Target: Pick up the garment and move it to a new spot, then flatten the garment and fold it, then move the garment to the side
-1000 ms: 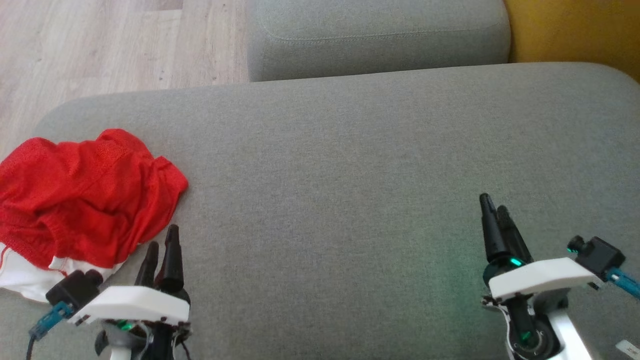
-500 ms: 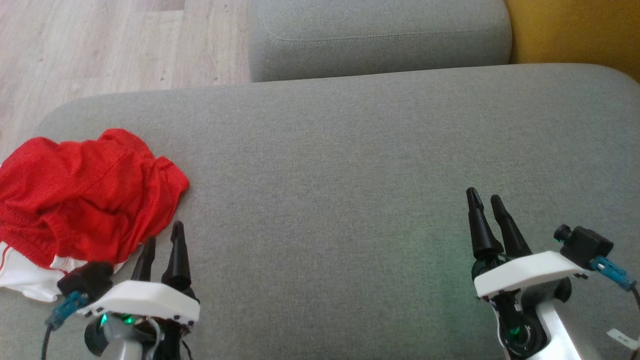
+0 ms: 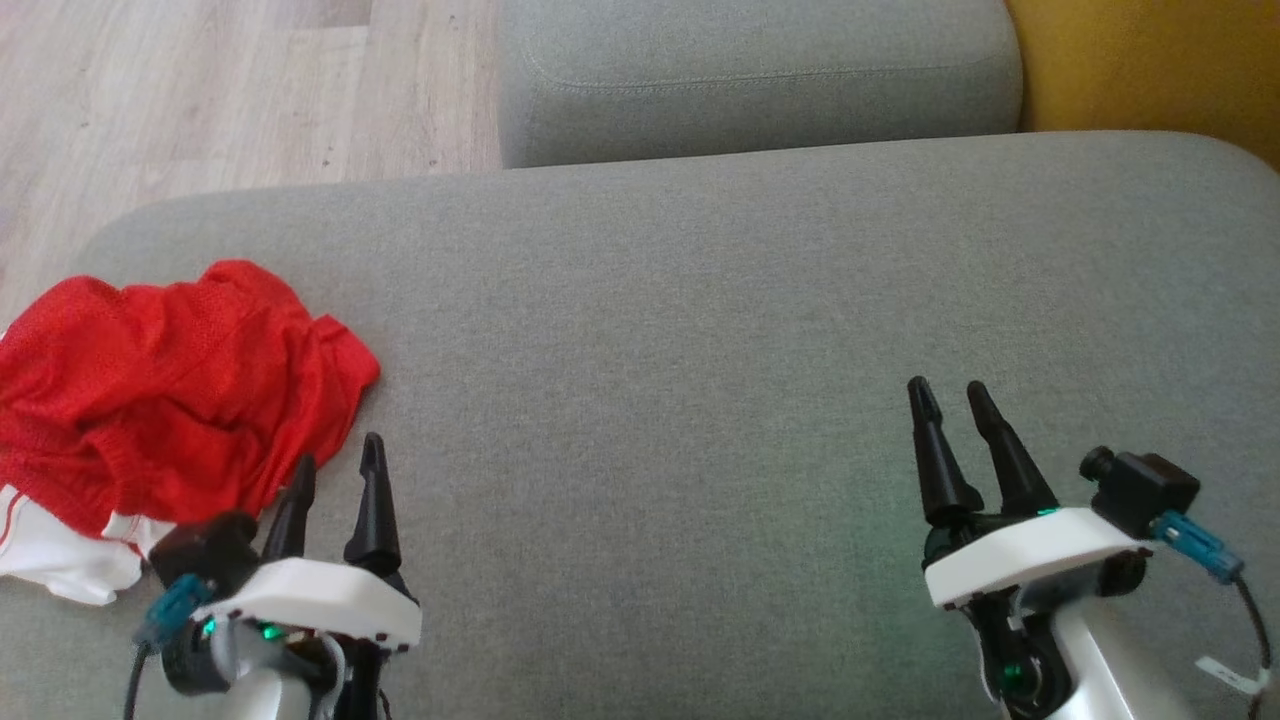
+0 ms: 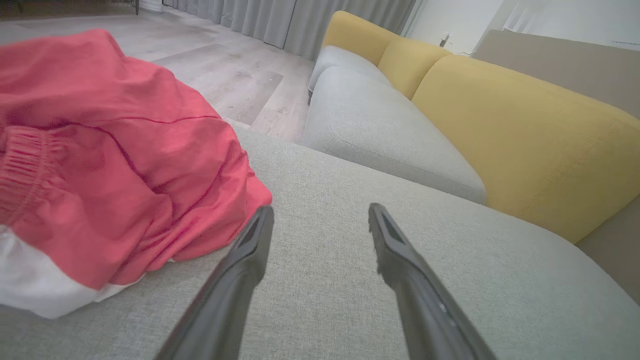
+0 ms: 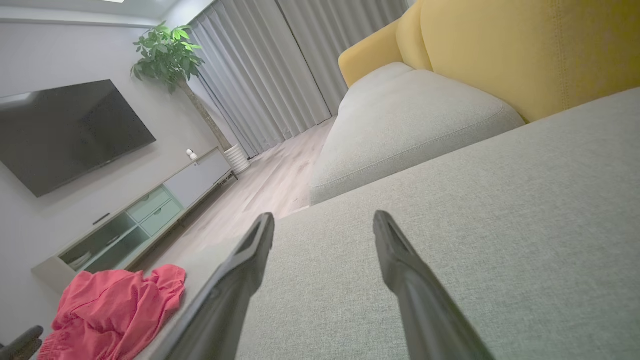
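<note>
Garment (image 3: 170, 390) bunched at the left end of the grey sofa seat (image 3: 700, 330), both pairs of jaws spread and empty.

Its red mesh cloth lies crumpled in a heap near the seat's left edge, with a white part showing at the near side, maybe a lining or a panel; the folds hide which. The left gripper (image 3: 338, 452) hovers just beside the heap's near right edge, jaws released and holding nothing; one finger (image 4: 250, 250) sits close by the red cloth. The right gripper (image 3: 947, 388) is well apart over bare seat at the right, jaws likewise wide with nothing between them. Beyond the seat are a second grey cushion (image 3: 760, 80), a yellow backrest (image 3: 1150, 60) and a pale wood floor (image 3: 200, 90).
</note>
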Controlling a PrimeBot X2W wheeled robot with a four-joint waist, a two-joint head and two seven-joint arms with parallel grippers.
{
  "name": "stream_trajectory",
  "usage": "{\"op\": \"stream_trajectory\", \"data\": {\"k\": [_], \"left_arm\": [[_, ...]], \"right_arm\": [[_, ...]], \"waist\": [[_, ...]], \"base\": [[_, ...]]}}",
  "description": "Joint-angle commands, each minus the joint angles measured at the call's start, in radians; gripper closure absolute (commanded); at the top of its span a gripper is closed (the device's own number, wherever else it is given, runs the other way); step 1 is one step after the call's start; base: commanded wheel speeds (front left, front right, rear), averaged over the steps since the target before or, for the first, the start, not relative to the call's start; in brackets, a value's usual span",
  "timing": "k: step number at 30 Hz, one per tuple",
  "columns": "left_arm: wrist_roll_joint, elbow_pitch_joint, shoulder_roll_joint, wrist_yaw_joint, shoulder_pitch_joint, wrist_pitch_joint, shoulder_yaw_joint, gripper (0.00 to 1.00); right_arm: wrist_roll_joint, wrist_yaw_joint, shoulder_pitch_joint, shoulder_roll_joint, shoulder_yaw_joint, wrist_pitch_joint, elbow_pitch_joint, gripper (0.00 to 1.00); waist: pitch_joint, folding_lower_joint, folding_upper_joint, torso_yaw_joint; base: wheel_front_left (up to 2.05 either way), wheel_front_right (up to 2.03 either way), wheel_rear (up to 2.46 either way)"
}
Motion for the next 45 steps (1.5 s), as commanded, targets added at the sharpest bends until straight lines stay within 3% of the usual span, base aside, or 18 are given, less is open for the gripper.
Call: {"op": "stream_trajectory", "data": {"k": [1,35,45], "left_arm": [[0.04,-0.04,0.022,0.01,-0.064,-0.016,0.018,0.0],[0.446,-0.097,0.039,0.076,-0.07,-0.112,-0.037,0.0],[0.445,-0.093,0.036,0.071,-0.072,-0.112,-0.03,0.0]], "right_arm": [[-0.036,0.006,-0.066,0.001,0.028,-0.017,-0.041,0.0],[-0.407,0.008,-0.098,0.011,0.095,-0.114,-0.04,0.0],[-0.41,0.008,-0.096,0.019,0.084,-0.114,-0.039,0.0]], "waist": [[-0.001,0.0,0.0,0.0],[-0.008,0.0,0.0,-0.003],[0.001,0.0,0.0,-0.005]], "base": [[0.0,0.0,0.0],[0.0,0.0,0.0],[0.0,0.0,0.0]]}}
